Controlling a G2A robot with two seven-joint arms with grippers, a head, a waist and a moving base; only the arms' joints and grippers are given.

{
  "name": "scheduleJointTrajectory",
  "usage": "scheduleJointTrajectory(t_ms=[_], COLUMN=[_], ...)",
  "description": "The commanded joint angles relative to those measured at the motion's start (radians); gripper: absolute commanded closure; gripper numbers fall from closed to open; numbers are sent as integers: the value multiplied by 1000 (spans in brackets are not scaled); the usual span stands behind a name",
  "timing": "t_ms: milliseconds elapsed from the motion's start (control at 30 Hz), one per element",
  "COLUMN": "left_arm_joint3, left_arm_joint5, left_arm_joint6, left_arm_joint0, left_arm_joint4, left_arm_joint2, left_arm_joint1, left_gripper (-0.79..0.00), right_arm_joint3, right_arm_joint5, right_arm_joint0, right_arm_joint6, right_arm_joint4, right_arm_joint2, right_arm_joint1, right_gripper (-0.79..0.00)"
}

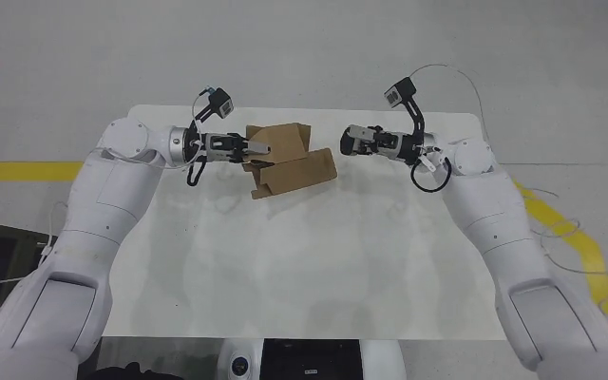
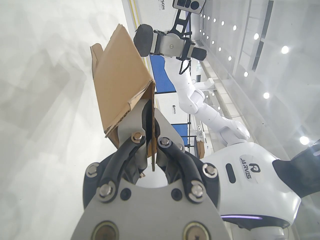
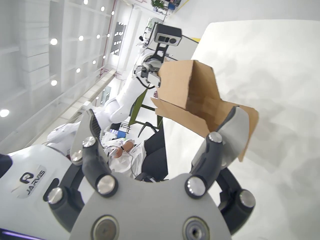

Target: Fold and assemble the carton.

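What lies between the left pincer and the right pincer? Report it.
The carton, partly folded: the left pincer is shut on one end, and the open right pincer sits by the other. The top view shows it.

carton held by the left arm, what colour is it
The carton is plain brown cardboard, no print visible; the left wrist view shows it best.

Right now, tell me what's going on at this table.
The left gripper is shut on a panel of the brown carton, holding it over the white table. The carton is partly opened, flaps loose, not yet assembled. The right gripper is open at the carton's other end, gripping nothing.
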Motion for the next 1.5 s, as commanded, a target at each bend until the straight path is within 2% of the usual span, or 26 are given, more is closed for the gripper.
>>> scheduleJointTrajectory(t_ms=[0,133,333,767,1300,1467], left_arm_joint3=[-14,-44,-81,-164,-192,-183], left_arm_joint5=[-4,0,15,33,40,38], left_arm_joint6=[-9,-13,-28,-46,-53,-51], left_arm_joint0=[4,15,30,61,72,75], left_arm_joint4=[1,6,-21,-27,-54,-45], left_arm_joint2=[-1,-4,-15,-35,-39,-35], left_arm_joint1=[1,4,10,31,41,43], left_gripper=[0,0,0,0,0,0], right_arm_joint3=[-22,-47,-41,-32,-21,-22], right_arm_joint5=[21,51,57,58,97,110], right_arm_joint0=[-5,-6,4,34,28,38], right_arm_joint6=[19,49,54,56,95,108], right_arm_joint4=[56,97,96,59,174,166], right_arm_joint2=[-21,-62,-96,-108,-143,-133], right_arm_joint1=[-10,-26,-37,-25,-42,-40], right_gripper=[-699,-659,-646,-622,-542,-526])
